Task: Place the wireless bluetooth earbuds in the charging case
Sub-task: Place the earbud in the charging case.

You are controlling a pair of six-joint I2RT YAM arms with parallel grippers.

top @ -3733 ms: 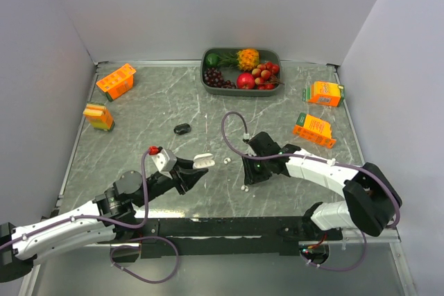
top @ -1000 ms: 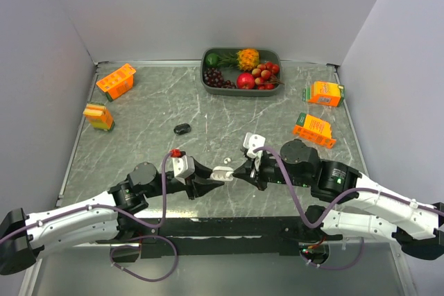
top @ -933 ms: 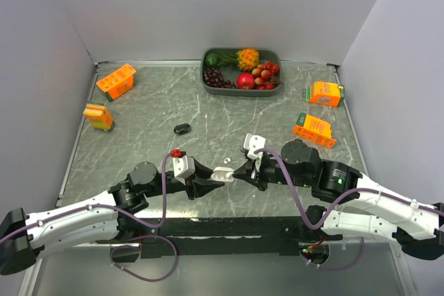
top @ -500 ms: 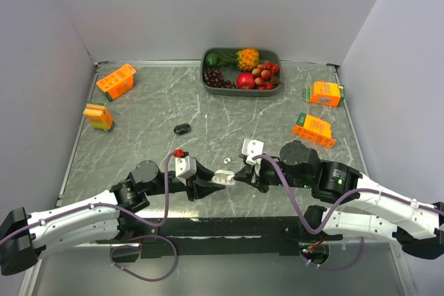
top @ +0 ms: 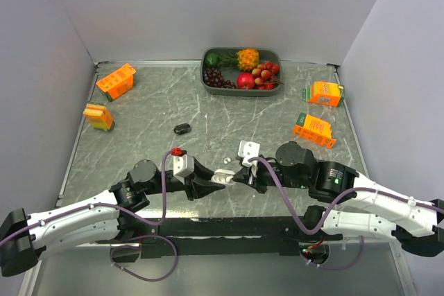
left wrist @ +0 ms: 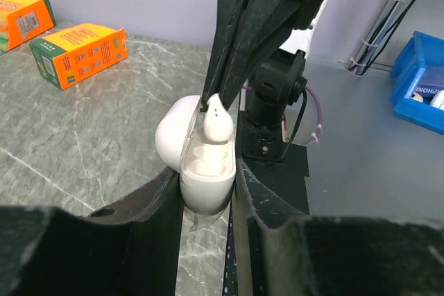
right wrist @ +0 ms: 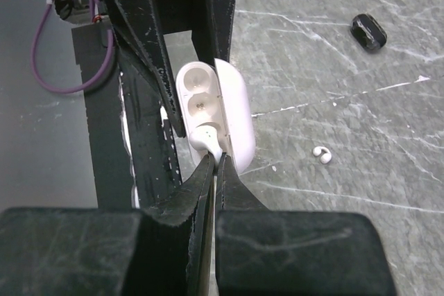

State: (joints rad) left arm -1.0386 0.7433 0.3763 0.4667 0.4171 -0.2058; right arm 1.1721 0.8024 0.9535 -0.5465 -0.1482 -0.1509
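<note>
Seating of a white earbud (right wrist: pixel 207 135)
The left pincer (left wrist: pixel 208 195) grips the open charging case (left wrist: pixel 205 186) tight over the desk's (left wrist: pixel 83 129) near edge. The right pincer (right wrist: pixel 216 164), closed, pinches the bud by its stem at the nearer well. Best push straight along the stem, then part gently; the lid (left wrist: pixel 173 136) and left fingers (left wrist: pixel 156 202) crowd the sides, leaving room only backward.

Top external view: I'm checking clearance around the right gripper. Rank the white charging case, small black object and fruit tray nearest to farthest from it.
From the right gripper, shut on a white earbud:
1. White charging case, right at its tip, held by the left gripper.
2. Small black object, farther back, to the left.
3. Fruit tray, at the back edge.
</note>
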